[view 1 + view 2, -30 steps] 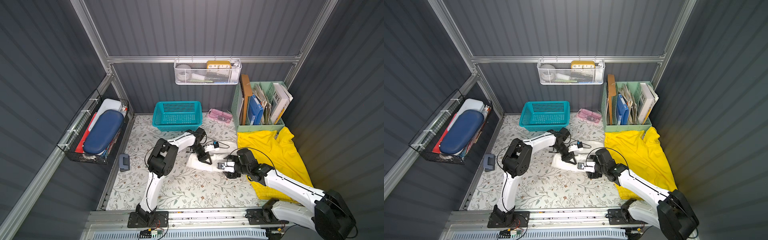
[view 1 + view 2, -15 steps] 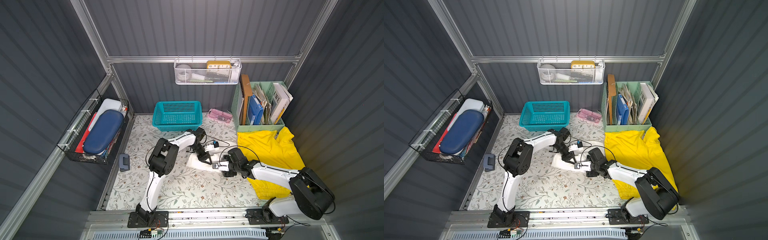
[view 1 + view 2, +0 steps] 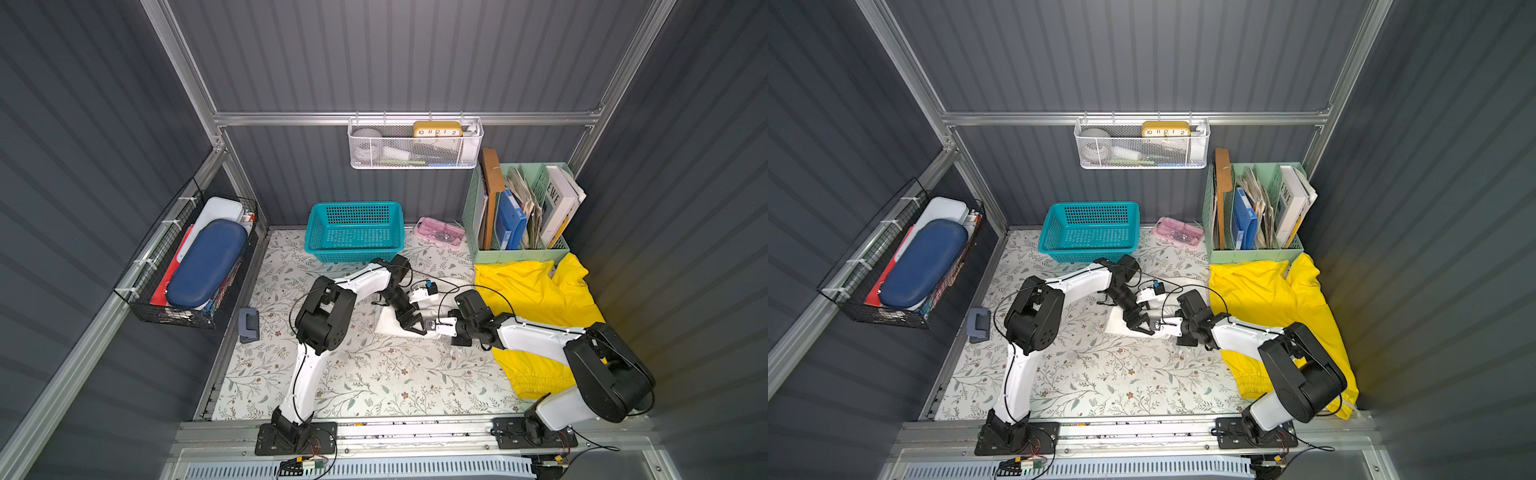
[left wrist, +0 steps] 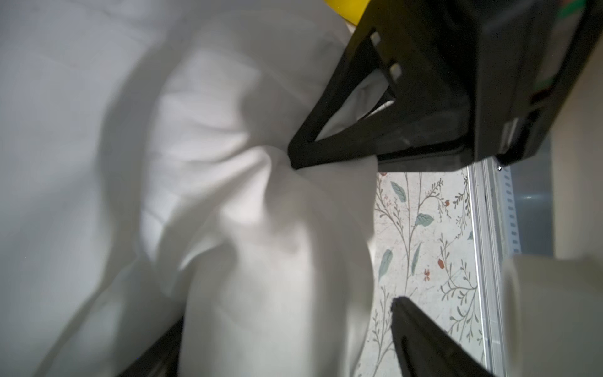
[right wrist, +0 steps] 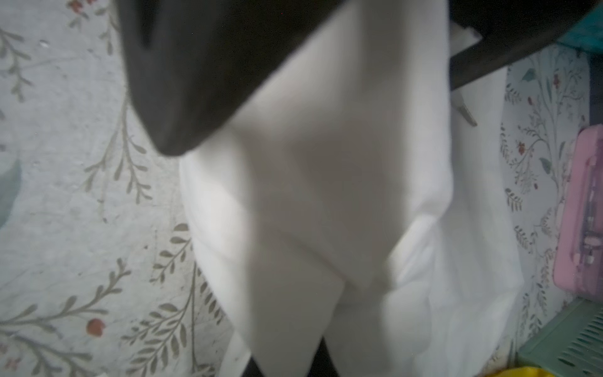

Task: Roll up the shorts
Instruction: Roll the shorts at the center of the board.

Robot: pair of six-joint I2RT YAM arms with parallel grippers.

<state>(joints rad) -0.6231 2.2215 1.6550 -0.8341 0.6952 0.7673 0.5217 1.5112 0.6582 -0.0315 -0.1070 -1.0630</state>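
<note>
The white shorts (image 3: 388, 323) lie bunched in the middle of the flowered mat (image 3: 353, 374), and both grippers meet over them. My left gripper (image 3: 412, 323) is open, its jaws standing wide on either side of a thick white fold (image 4: 277, 310). My right gripper (image 3: 430, 327) is shut on the white shorts. In the left wrist view its black fingertips (image 4: 295, 158) pinch a gathered pleat. In the right wrist view the cloth (image 5: 326, 196) runs down into the shut jaws. The yellow shorts (image 3: 536, 291) lie spread at the right, partly under my right arm.
A teal basket (image 3: 353, 228), a pink case (image 3: 440, 232) and a green file holder (image 3: 519, 251) line the back wall. A blue-grey hole punch (image 3: 248, 324) lies at the mat's left edge. A wire basket (image 3: 187, 266) hangs on the left wall.
My left gripper has opened and let go of the white cloth. My right gripper has moved left onto the white shorts and shut on them, and its elbow has swung back.
</note>
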